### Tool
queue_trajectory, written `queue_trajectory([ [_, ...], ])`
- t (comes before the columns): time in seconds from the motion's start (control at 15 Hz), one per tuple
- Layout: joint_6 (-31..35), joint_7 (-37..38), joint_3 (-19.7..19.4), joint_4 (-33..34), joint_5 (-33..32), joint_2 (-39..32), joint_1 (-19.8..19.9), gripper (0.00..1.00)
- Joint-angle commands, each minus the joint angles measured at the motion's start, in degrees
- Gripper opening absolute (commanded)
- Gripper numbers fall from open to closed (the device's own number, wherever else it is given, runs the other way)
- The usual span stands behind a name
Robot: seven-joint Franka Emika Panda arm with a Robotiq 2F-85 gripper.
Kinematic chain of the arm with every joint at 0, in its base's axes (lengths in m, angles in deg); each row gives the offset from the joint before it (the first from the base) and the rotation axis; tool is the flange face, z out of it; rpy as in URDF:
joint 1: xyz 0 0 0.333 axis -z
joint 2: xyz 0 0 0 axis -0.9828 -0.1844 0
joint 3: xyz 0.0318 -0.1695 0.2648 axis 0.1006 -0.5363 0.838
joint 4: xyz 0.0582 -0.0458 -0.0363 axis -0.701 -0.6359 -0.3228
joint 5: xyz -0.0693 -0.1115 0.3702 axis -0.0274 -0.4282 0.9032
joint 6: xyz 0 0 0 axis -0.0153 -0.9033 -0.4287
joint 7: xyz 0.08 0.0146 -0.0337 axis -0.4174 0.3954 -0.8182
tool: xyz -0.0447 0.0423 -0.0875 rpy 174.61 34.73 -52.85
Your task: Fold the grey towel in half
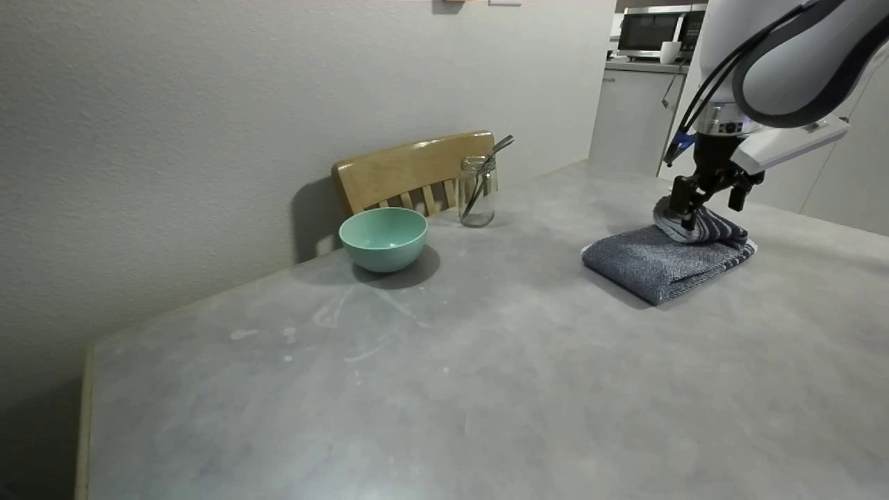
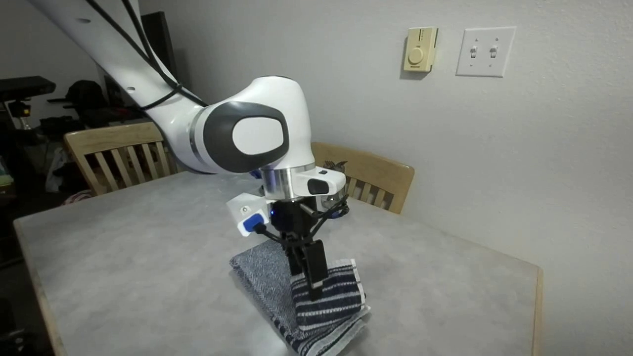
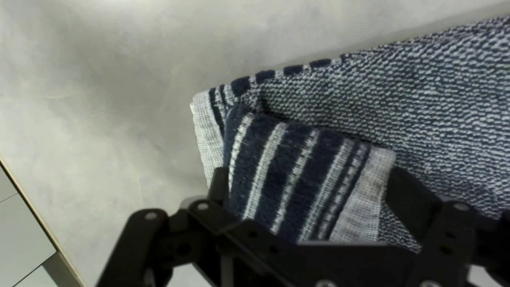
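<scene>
The table (image 1: 486, 389) extends on all sides of the grey towel (image 1: 625, 260) lying on it — teal bowl (image 1: 384, 239) and glass jar (image 1: 478, 217) stand well apart from the towel, and so does one wooden edge (image 2: 537, 306) in an exterior view. The towel is observed folded, blue-grey terry beneath, a dark-and-white striped end doubled over on top between the widely parted fingers of the gripper (image 3: 306, 175). Finger contact cannot be confirmed — the towel runs out of the wrist view, and in an exterior view the arm (image 2: 292, 113) partly hides the jar.
</scene>
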Motion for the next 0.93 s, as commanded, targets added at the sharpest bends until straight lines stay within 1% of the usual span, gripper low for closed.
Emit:
queue_trajectory([
  [0.0,0.11,0.90,-0.29,1.43,-0.78,-1.22,-0.75,1.00],
  [0.33,-0.26,1.03,-0.45,1.82,-0.98,-1.67,-1.23,1.00],
  [0.87,-0.18,0.68,-0.35,1.92,-0.36,-2.95,-0.96,1.00],
])
